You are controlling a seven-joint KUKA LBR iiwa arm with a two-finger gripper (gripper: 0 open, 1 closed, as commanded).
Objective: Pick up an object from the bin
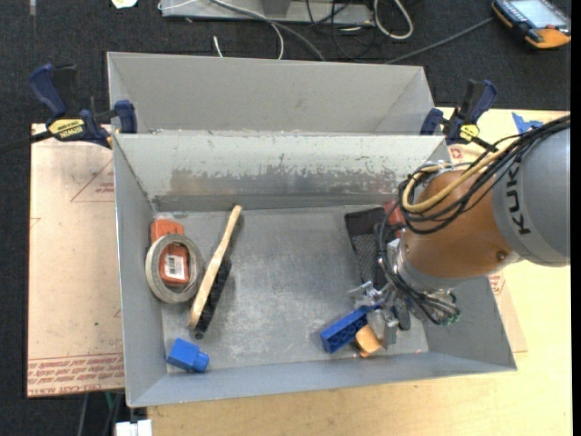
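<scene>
Camera view: gripper (381, 314), open-or-closed state indeterminate, hangs near right; blue brick (343, 331) lies just left of it, long axis pointing toward it

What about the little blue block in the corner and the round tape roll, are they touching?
Apart. The camera view shows bare bin floor between the blue block and the tape roll.
</scene>
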